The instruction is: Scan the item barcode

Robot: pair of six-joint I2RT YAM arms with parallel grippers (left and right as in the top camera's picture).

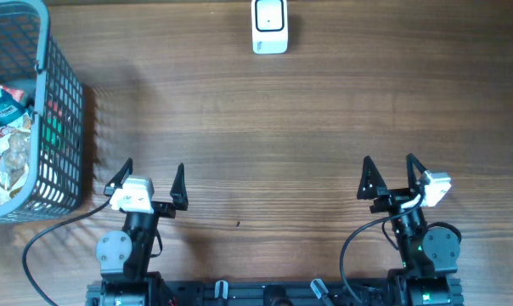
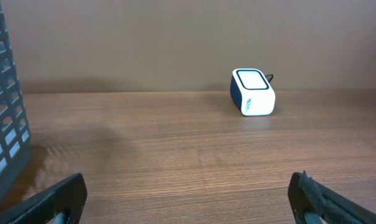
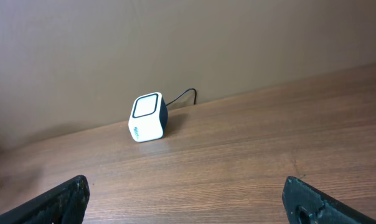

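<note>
Both left pincer (image 1: 148, 180) and right pincer (image 1: 388, 174) gape empty. Only overhead shows us packets (image 1: 10, 161) in the basket (image 1: 59, 110); right wrist, the cable (image 3: 183, 95) behind the barcode scanner (image 3: 148, 117).

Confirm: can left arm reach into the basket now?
Probably yes. The left gripper is open and empty; the basket stands close by, open-topped, with nothing between. Entry must be over the wall.

Barcode scanner (image 1: 269, 25): small white box with dark sides and a dark-framed window on its face, cable (image 3: 187, 94) at the back. Stands upright at the table's (image 1: 265, 153) far edge, near centre. Items: crinkled packet (image 1: 8, 161) and teal-topped item (image 1: 0, 104), partly hidden, lie in the grey mesh basket (image 1: 65, 110), far left
</note>
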